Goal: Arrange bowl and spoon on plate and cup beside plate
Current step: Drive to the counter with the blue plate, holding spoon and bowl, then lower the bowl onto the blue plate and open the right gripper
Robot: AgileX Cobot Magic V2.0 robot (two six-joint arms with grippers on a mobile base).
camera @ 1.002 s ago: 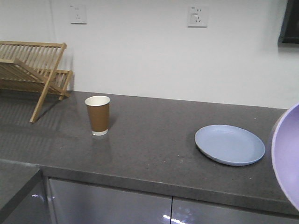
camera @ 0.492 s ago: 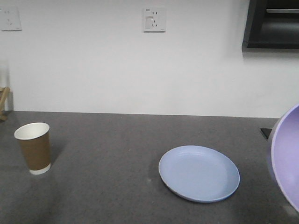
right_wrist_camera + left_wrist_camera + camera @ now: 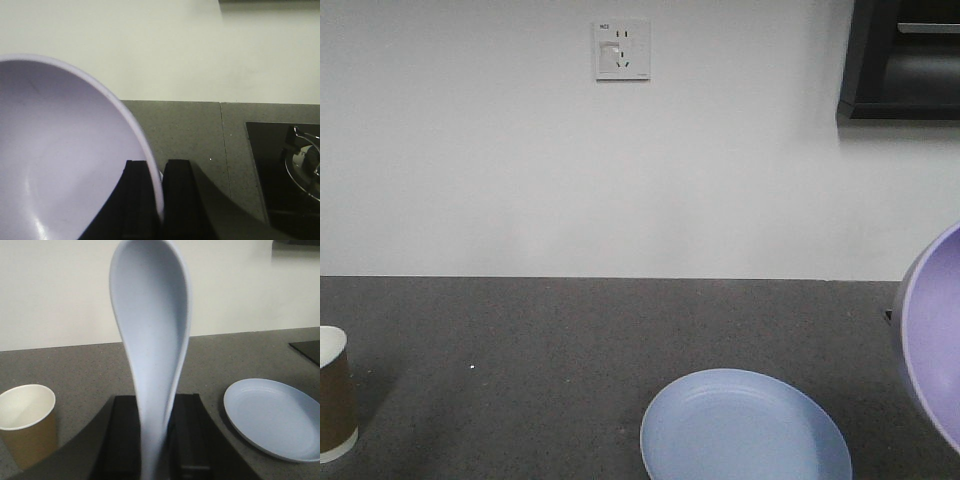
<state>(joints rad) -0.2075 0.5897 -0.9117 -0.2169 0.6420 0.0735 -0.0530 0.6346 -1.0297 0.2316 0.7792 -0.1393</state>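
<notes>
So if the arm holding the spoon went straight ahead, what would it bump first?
The left gripper, with its spoon, aims between the cup and plate, so probably bare counter, then wall. Depth is hard to judge.

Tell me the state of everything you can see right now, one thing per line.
bowl: gripped at its rim by the right hand, tipped on edge, empty
spoon: clamped by its handle in the left hand, scoop pointing up
plate: flat on the counter, nothing on it
cup: upright on the counter, looks empty
left hand: shut on the spoon
right hand: shut on the bowl
</notes>
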